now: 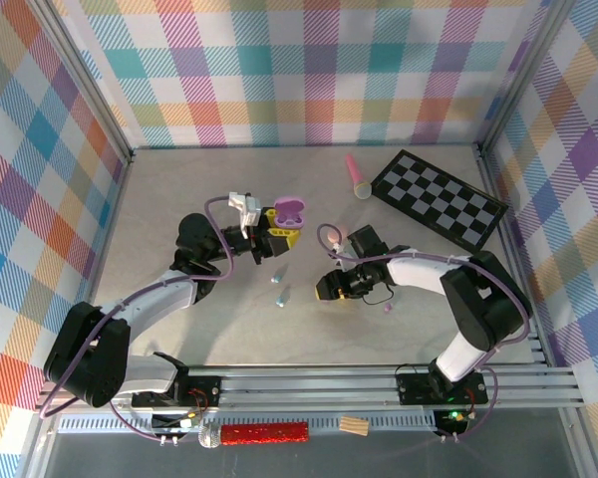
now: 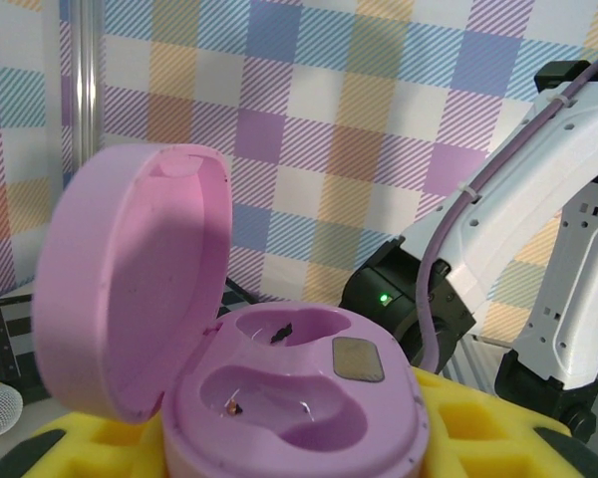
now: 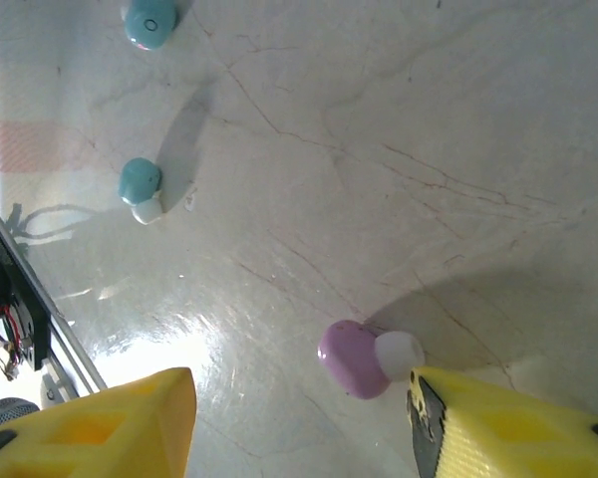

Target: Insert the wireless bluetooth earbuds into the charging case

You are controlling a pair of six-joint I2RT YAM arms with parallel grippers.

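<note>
My left gripper [image 1: 276,231] is shut on the purple charging case [image 1: 291,212] and holds it above the table left of centre. In the left wrist view the case [image 2: 299,398] sits between the yellow fingers [image 2: 498,428] with its lid [image 2: 130,289] swung open and both wells empty. My right gripper [image 1: 329,286] is low over the table, open. A purple earbud [image 3: 354,358] with a white tip lies on the table between its yellow fingers [image 3: 498,428], close to the right one. Two blue earbuds [image 1: 278,274] [image 1: 282,296] lie between the arms, teal in the right wrist view [image 3: 140,184] [image 3: 148,20].
A black-and-white checkerboard [image 1: 439,199] lies at the back right, with a pink toy microphone [image 1: 357,177] beside it. A small pink bud [image 1: 387,310] lies by the right arm. Plaid walls enclose the table, and a metal rail [image 1: 379,383] runs along the near edge.
</note>
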